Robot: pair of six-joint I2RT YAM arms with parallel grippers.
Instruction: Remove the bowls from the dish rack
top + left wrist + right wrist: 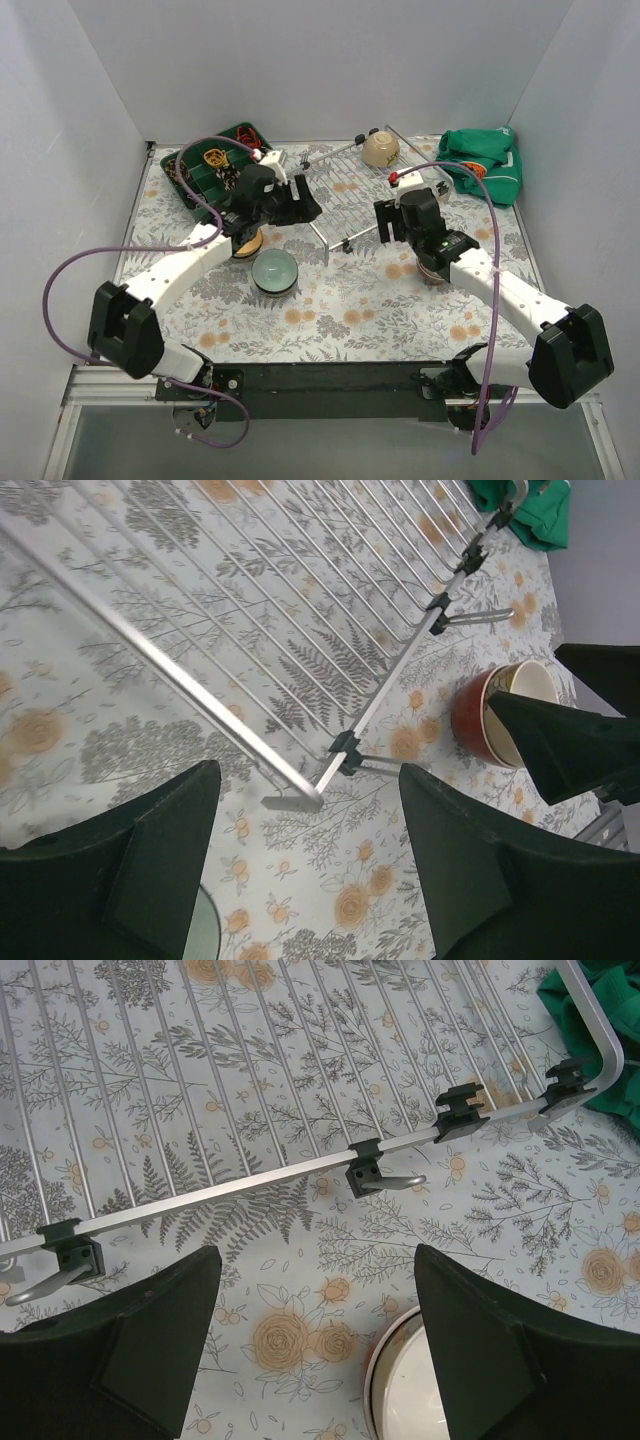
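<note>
The silver wire dish rack (pixel 350 190) lies at the back middle, with one beige bowl (pixel 381 149) at its far right corner. A mint-green bowl (pixel 274 271) stands on the table in front of the rack. A tan bowl (pixel 248 243) is partly hidden under my left arm. A red bowl with a beige bowl nested inside (pixel 432 270) stands under my right arm and shows in the left wrist view (pixel 500 720). My left gripper (pixel 305 205) is open and empty over the rack's near left corner (pixel 300 800). My right gripper (pixel 385 222) is open and empty by the rack's near edge (pixel 250 1175), above the nested bowl (pixel 410 1380).
A green compartmented tray (pixel 215 165) with small items stands at the back left. A green cloth (pixel 485 165) lies at the back right. White walls close in the left, back and right sides. The table has a floral cover.
</note>
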